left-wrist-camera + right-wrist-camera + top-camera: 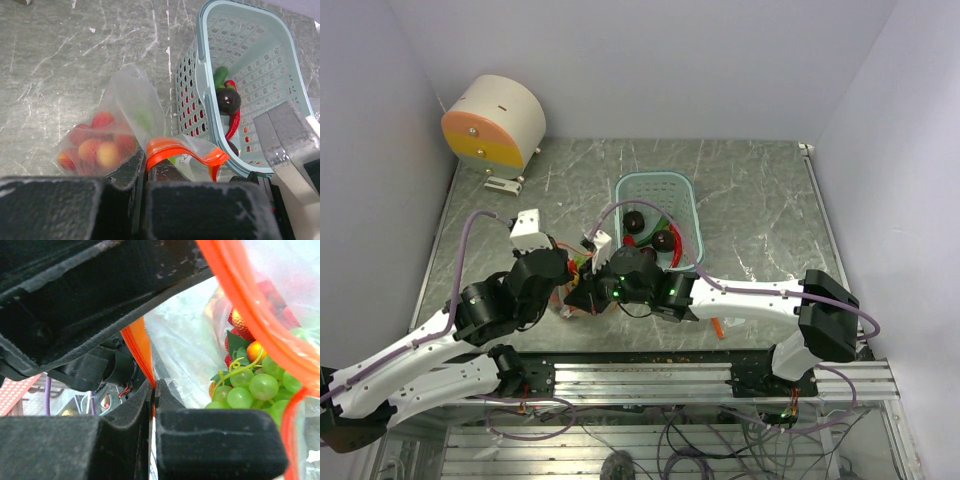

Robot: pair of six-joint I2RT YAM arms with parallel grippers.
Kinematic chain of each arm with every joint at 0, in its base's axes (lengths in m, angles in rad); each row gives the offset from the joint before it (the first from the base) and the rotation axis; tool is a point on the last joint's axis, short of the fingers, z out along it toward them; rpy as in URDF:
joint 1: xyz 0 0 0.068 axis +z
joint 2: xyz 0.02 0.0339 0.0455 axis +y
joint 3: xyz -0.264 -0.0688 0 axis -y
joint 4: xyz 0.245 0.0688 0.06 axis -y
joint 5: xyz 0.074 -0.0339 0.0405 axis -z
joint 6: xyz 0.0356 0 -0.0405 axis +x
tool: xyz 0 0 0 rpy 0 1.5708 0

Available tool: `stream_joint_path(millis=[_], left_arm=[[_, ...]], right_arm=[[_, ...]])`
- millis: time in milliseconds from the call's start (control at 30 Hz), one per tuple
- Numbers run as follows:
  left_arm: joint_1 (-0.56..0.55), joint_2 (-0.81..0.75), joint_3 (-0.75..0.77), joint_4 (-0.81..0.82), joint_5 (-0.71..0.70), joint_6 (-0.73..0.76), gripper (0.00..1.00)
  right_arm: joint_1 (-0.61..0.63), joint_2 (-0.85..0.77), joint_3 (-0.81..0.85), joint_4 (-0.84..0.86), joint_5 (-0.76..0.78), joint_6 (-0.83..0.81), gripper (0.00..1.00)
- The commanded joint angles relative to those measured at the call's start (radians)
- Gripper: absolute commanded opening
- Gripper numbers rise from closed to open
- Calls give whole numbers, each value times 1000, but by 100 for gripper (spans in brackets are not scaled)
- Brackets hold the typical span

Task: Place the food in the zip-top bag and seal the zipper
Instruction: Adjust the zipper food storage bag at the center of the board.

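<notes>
Just beside the basket (200, 100) the zip-top bag (125, 105) lies with food (97, 145) inside; the left gripper (145, 172) and right gripper (153, 395) each pinch its orange zipper (185, 147), clamped tight on the strip

The table (75, 60) is grey, marble-patterned with white veins. The basket (280, 65) is pale blue, gridded with holes, holding dark purple-brown rounds (228, 100) and a red chilli (235, 120). The zip-top bag (135, 100) is clear — its zipper (175, 147) orange-red — over red, orange and yellow food (97, 147) and green grapes (250, 387).
</notes>
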Motion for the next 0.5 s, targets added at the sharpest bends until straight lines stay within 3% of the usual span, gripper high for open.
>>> stream_joint_path(millis=[0, 67, 100, 233, 267, 400, 467], left_arm=[[1, -30, 34, 36, -27, 30, 7], [0, -57, 69, -30, -59, 32, 11], [1, -74, 93, -71, -75, 32, 22], [1, -176, 161, -186, -57, 106, 88], [2, -210, 167, -194, -35, 138, 99], [0, -340, 148, -156, 68, 285, 100], [0, -380, 130, -131, 146, 374, 95]], right_arm=[[-1, -33, -6, 9, 86, 21, 0], [-2, -47, 12, -10, 109, 21, 0], [-4, -53, 23, -20, 122, 22, 0], [-25, -59, 86, -63, 138, 45, 0], [-37, -56, 103, -77, 129, 53, 0], [-82, -36, 179, -91, 67, 88, 0], [-104, -16, 238, -123, 42, 102, 0]])
